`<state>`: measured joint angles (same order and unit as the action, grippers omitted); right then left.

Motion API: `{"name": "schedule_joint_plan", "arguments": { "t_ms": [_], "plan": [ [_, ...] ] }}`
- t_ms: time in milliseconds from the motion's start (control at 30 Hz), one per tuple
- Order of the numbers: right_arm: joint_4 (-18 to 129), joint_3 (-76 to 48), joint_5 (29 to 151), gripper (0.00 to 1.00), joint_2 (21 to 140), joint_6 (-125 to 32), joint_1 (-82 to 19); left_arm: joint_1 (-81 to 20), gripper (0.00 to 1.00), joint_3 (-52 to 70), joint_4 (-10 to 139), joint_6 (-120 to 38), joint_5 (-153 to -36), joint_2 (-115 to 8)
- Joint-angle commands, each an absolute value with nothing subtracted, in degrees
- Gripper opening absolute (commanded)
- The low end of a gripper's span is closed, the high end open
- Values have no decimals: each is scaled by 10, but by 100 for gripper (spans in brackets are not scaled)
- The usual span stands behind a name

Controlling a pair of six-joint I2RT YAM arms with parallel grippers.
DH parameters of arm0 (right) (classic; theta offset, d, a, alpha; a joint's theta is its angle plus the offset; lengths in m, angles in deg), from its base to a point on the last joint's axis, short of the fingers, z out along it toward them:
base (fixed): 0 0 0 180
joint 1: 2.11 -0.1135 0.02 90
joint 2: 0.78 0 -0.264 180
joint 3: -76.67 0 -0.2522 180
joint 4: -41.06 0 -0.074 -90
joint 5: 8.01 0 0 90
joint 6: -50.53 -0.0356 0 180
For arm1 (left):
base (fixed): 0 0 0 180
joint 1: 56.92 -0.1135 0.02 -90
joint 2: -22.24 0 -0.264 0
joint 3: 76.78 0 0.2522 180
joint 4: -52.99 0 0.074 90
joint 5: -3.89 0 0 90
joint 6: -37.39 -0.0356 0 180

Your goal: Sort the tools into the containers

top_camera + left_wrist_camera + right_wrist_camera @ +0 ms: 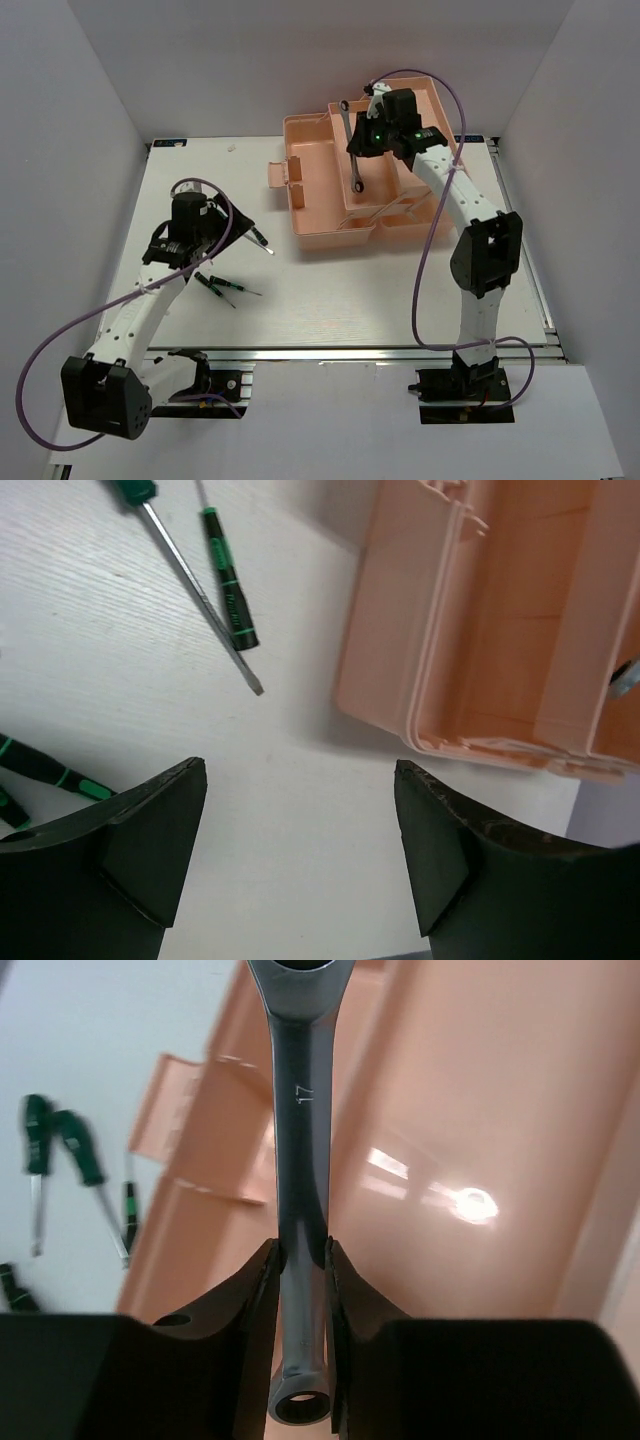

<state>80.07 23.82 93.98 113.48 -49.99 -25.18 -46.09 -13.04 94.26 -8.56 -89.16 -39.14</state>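
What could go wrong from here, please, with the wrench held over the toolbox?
The right fingers clamp the wrench near its middle, so its free ends might pivot or slip above the toolbox. The open left fingers hang close to the toolbox wall and could nudge it when reaching for the screwdrivers.

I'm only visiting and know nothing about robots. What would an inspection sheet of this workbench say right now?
Surface: white table, metal rail along its near edge.
Job's things: pink toolbox open; wrench marked 17 held over it; five screwdrivers lying on the table on the left arm's side.
Clutter: nothing seen.
Grippers: right gripper shut on the wrench; left gripper open and empty, above the table near the screwdrivers.
Cables: a purple cable loops off each arm.
Surroundings: plain white walls on three sides.
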Motion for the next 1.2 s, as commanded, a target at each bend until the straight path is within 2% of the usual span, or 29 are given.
{"name": "schedule_joint_plan", "arguments": {
  "t_ms": [0, 33, 133, 167, 233, 267, 300, 333, 400, 467, 500, 533, 567, 600, 633, 700, 800, 1167],
  "plan": [
    [756, 274, 864, 26, 1136, -493, -245, -462, 84, -90, 986, -64, -824, -410],
    [752, 267, 875, 42, 1136, -484, -244, -462, 84, -84, 993, -59, -812, -416],
    [742, 245, 933, 62, 1120, -444, -244, -461, 79, -65, 1016, -43, -769, -431],
    [726, 236, 958, 65, 1100, -405, -243, -461, 77, -55, 1031, -33, -749, -435],
    [706, 194, 1073, 71, 1053, -338, -243, -462, 66, -43, 1049, -27, -730, -449],
    [691, 178, 1125, 72, 1035, -251, -243, -461, 61, -30, 1059, -27, -712, -453],
    [684, 159, 1218, 74, 1017, -211, -243, -463, 56, -23, 1080, -26, -702, -459],
    [671, 139, 1260, 74, 985, -181, -244, -465, 47, -16, 1092, -28, -694, -470],
    [625, 67, 1333, 74, 957, -118, -257, -487, 43, -1, 1121, -37, -686, -483],
    [644, 36, 1337, 69, 941, -66, -276, -518, 44, -4, 1131, -65, -711, -508],
    [659, 35, 1330, 54, 941, -57, -298, -554, 46, -9, 1126, -79, -721, -517],
    [675, 36, 1330, 42, 946, -49, -308, -566, 57, -11, 1119, -113, -727, -535],
    [695, 36, 1324, 21, 947, -48, -317, -600, 62, -12, 1106, -129, -732, -545],
    [702, 35, 1322, 17, 948, -50, -333, -610, 67, -11, 1098, -156, -733, -556],
    [706, 33, 1319, 18, 950, -54, -341, -617, 76, -6, 1091, -167, -732, -568],
    [711, 26, 1311, 38, 950, -71, -356, -630, 80, 10, 1062, -191, -734, -609],
    [709, 22, 1306, 55, 954, -90, -366, -634, 83, 54, 1043, -235, -719, -685],
    [687, -5, 1272, 58, 937, -138, -366, -641, 81, 185, 1011, -296, -720, -886]
  ]
}}
